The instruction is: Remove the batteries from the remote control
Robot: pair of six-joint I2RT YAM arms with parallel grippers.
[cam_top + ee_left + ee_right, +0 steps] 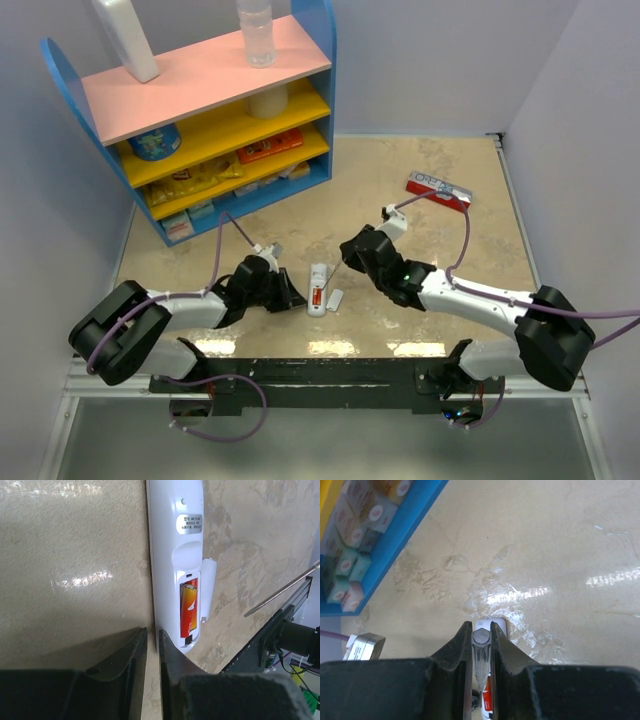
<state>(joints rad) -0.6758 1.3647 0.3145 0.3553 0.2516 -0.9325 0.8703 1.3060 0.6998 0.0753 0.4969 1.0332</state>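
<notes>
The white remote control (317, 283) lies back up in the middle of the table with its bay open. Two red-orange batteries show in the bay, one partly behind the other. The white cover (208, 589) lies against the remote's right side. My left gripper (151, 632) is shut and empty on the table, its right finger (175, 655) against the remote's left edge near the bay end. My right gripper (481, 630) is shut on a clear-handled screwdriver (481, 655) held over the remote (492, 626); its thin shaft (280, 590) shows in the left wrist view.
A blue shelf unit (215, 120) with pink and yellow shelves of packets and bottles stands at the back left. A red-and-white flat box (438, 189) lies at the back right. Grey walls close in both sides.
</notes>
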